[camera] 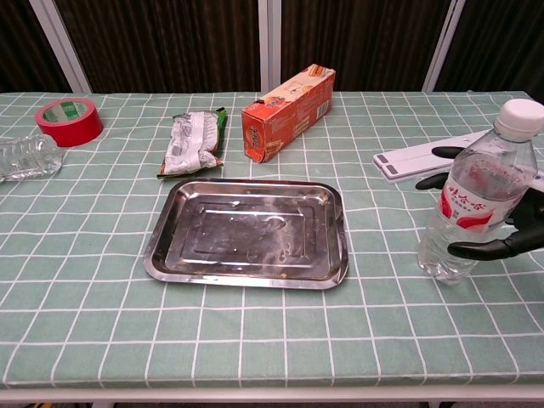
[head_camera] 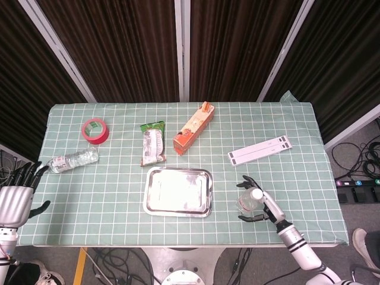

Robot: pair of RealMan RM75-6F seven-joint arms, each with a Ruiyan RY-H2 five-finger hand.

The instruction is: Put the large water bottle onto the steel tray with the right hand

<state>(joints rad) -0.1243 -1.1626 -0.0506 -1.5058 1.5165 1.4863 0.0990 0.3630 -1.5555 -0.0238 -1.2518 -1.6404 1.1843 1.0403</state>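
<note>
The large water bottle [head_camera: 249, 202] [camera: 472, 204], clear with a white cap and red label, stands on the checked cloth right of the steel tray [head_camera: 147, 196] [camera: 157, 255] and leans slightly toward it. My right hand [head_camera: 265, 208] [camera: 514, 229] wraps it from the right: fingers [camera: 438, 180] reach behind it and the thumb lies against its lower front. The tray holds nothing. My left hand [head_camera: 15, 199] hangs off the table's left edge with its fingers spread and nothing in it; the chest view does not show it.
A small bottle [head_camera: 74, 160] [camera: 25, 157] lies at the left with red tape [head_camera: 95, 130] [camera: 68, 121] behind it. A snack packet [head_camera: 153, 144] [camera: 194, 143] and an orange carton [head_camera: 191, 129] [camera: 289, 102] lie beyond the tray. A white strip [head_camera: 261, 150] [camera: 425, 157] lies behind the large bottle.
</note>
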